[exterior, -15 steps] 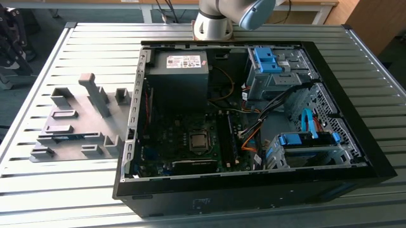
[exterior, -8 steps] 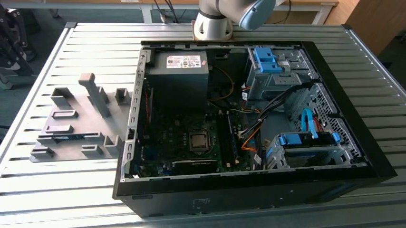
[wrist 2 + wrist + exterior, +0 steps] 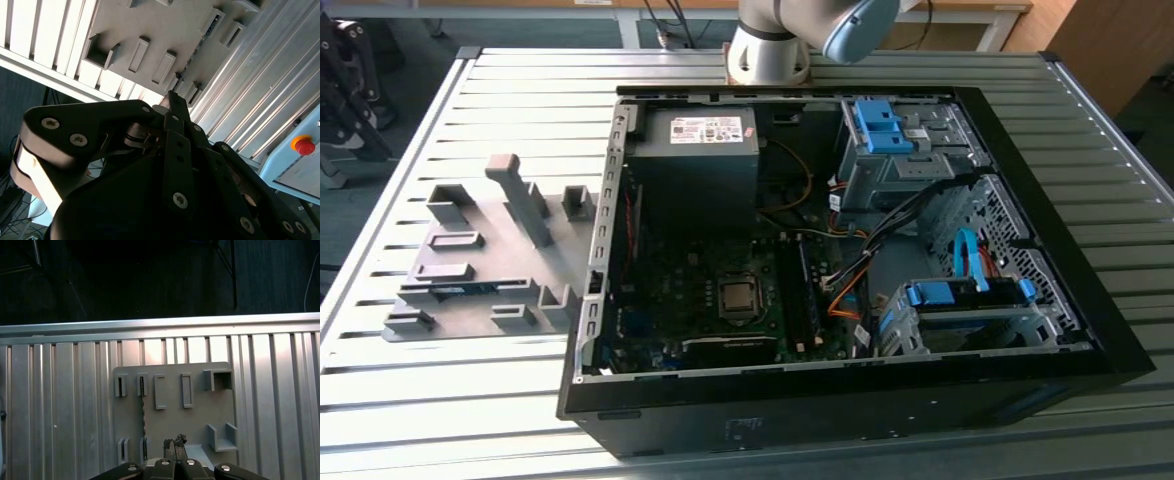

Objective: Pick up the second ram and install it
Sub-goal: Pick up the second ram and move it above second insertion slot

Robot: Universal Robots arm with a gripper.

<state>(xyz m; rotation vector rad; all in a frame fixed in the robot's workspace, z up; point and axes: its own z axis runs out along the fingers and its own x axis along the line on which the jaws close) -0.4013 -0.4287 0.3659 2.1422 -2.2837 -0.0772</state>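
Second ram (image 3: 142, 412): it stands on its long edge in the slotted blocks of the grey fixture plate (image 3: 195, 420) and appears edge-on as a thin dark strip. It lies below the gripper (image 3: 175, 444) and a little to one side of its fingertips, apart from them. In the exterior view a bluish strip between the plate's low blocks marks the same stick. Gripper: it hangs above the plate, pointing down, with its fingers clenched together on nothing; the second wrist view shows the tips meeting in a single dark point. Slatted aluminium table (image 3: 60, 405): it carries the plate. Open computer case (image 3: 854, 400): it rests on the table beside the plate.
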